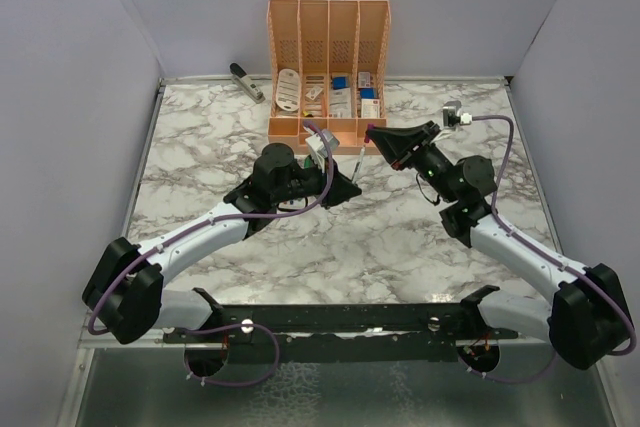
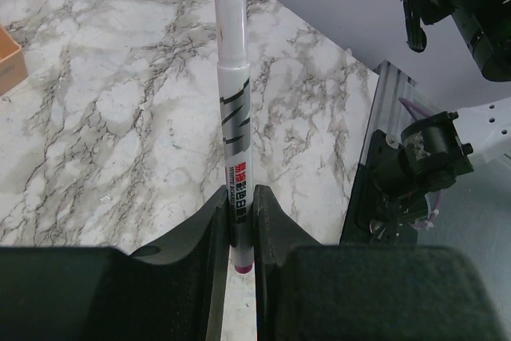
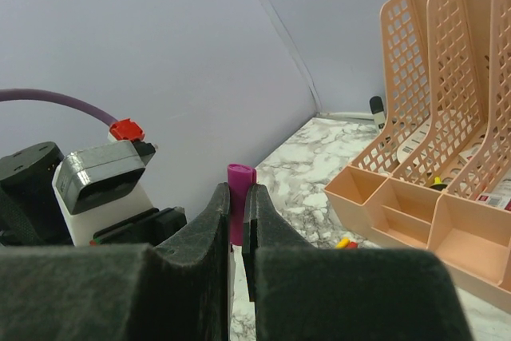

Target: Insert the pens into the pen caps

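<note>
While the left gripper [image 2: 242, 201] clamps a whitish pen [image 2: 234, 101], the right gripper [image 3: 238, 197] pinches a purple cap [image 3: 240, 173].

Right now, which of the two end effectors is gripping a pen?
The left end effector: a whitish pen is clamped between its jaws, while the right end effector pinches only a short purple cap.

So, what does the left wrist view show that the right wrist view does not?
Only the left wrist view shows the pen, clamped in the left gripper. Only the right wrist view shows the purple cap, pinched in the right gripper, and the lattice walls of the orange organiser. Both show the marble table, and in each the gripper is shut on its piece.
</note>
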Tool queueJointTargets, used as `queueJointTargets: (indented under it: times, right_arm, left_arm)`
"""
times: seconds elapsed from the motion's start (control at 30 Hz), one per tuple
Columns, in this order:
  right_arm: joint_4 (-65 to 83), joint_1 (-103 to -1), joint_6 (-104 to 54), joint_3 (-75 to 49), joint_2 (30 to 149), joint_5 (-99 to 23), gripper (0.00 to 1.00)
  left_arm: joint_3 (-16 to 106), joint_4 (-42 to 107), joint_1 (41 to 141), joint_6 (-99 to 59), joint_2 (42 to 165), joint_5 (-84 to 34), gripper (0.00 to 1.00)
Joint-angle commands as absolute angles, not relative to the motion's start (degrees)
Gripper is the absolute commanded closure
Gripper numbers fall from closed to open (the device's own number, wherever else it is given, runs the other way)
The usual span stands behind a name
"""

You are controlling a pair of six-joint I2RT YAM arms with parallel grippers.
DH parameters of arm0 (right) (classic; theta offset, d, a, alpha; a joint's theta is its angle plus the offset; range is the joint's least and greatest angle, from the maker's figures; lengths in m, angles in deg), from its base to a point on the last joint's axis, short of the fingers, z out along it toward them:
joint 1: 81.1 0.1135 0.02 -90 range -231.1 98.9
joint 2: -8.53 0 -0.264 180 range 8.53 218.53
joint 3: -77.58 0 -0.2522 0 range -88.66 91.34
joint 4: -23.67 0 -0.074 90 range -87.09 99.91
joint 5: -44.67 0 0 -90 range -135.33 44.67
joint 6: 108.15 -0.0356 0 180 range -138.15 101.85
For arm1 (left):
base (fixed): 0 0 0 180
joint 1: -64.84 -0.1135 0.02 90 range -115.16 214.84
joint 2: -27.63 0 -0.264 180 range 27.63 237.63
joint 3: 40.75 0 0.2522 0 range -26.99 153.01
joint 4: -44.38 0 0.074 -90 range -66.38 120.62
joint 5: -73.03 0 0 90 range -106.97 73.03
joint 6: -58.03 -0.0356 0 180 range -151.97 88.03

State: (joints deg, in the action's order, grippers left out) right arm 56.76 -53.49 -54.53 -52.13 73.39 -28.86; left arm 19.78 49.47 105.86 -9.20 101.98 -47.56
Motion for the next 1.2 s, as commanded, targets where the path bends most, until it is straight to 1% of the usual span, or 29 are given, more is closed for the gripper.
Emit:
queueJointTargets:
  times: [0.0,0.37,0.6,1.17]
  right_arm:
    - [58.9,-53.9,-54.7,-51.2,74.4,-27.5,0.98]
    - [57.7,-53.9,-54.3,-51.0,73.8,-27.2,0.98]
    - [57.9,-53.9,-54.1,-50.7,73.5,-29.7,0.98]
    - [57.0,-53.9,-53.2,-51.2,72.5,-29.0,0.98]
  left_arm:
    - [20.3,51.5,106.2,-9.5,101.4,-49.3,1.00]
    - [21.3,51.5,106.2,-9.8,103.0,-48.3,1.00]
    - [21.4,51.5,106.2,-9.8,104.0,-48.7,1.00]
    - [21.2,51.8,106.2,-10.3,102.5,-46.8,1.00]
